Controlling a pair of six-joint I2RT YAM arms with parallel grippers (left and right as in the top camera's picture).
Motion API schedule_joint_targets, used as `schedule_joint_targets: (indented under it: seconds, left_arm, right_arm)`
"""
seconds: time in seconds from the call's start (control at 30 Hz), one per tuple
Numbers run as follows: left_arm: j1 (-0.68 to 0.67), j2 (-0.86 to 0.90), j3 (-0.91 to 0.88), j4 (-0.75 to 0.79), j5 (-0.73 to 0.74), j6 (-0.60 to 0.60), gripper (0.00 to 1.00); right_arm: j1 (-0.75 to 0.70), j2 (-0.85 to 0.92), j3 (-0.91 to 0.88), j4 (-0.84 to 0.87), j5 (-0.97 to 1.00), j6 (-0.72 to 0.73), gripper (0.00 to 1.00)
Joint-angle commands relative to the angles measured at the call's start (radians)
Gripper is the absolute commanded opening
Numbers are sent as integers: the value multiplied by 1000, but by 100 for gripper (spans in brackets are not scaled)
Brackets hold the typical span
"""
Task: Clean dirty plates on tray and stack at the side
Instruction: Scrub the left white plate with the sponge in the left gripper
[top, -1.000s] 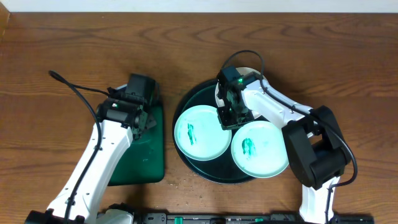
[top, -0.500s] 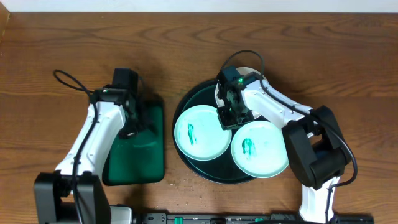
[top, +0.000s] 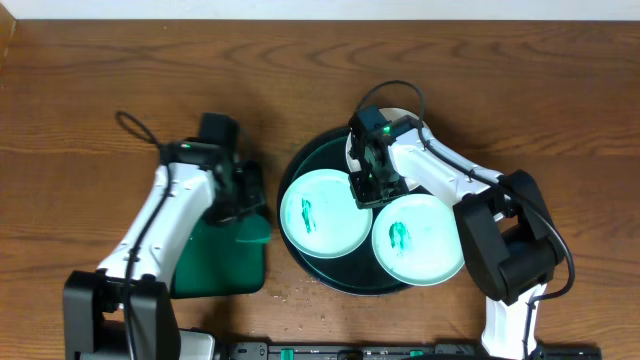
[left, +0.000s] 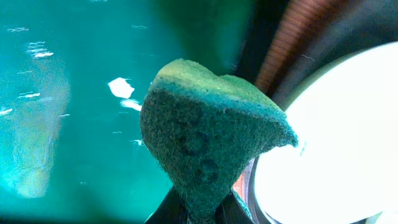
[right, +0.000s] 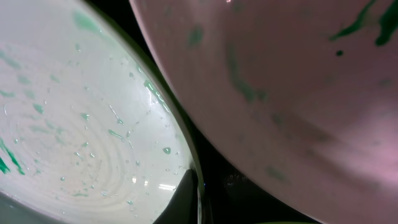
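The round dark tray (top: 300, 165) holds three white plates. The left plate (top: 322, 213) and the right plate (top: 418, 238) each carry a teal smear. The back plate (top: 396, 116) is mostly hidden under the right arm. My right gripper (top: 366, 192) sits where the two front plates meet. Up close, my right gripper (right: 196, 202) is shut on the rim of a wet, speckled plate (right: 74, 124), with a second plate (right: 292, 81) beside it. My left gripper (top: 248, 210) is shut on a green sponge (left: 211, 137), just left of the round tray.
A rectangular green tray (top: 215, 255) lies on the wooden table (top: 100, 80) under the left arm. In the left wrist view, the rectangular tray (left: 62, 93) fills the left side and a bright plate (left: 336, 143) the right. Cables trail from both wrists.
My left arm has swung right and forward, carrying the sponge from over the rectangular tray toward the round tray's left edge. The right arm and the plates have not moved.
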Motion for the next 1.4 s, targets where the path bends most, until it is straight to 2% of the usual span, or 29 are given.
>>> schedule_joint_targets:
  seconds: [0.0,0.27,0.67,0.9,1.1,1.27,1.37]
  left_arm:
    - [-97,-13,5,26,20,24,7]
    - [-265,29,5,172,21,-56,8]
    - [-275,285,5,271,33,-66,7]
    - [-291,320,5,323,260,26,7]
    - [-323,320,6,370,418,39,7]
    - [-331,320,6,439,504,28,7]
    - [-328,320,6,473,490,11,7]
  right_arm:
    - [19,17,-6,21,-35,-13,1]
    - [19,17,-6,19,-34,-13,1]
    - [19,17,-6,15,-34,-13,1]
    - [19,17,-6,17,-34,-13,1]
    - [19,17,-6,15,-34,-13,1]
    - [19,17,-6,6,-34,-13,1]
    - [19,17,-6,3,-35,-13,1]
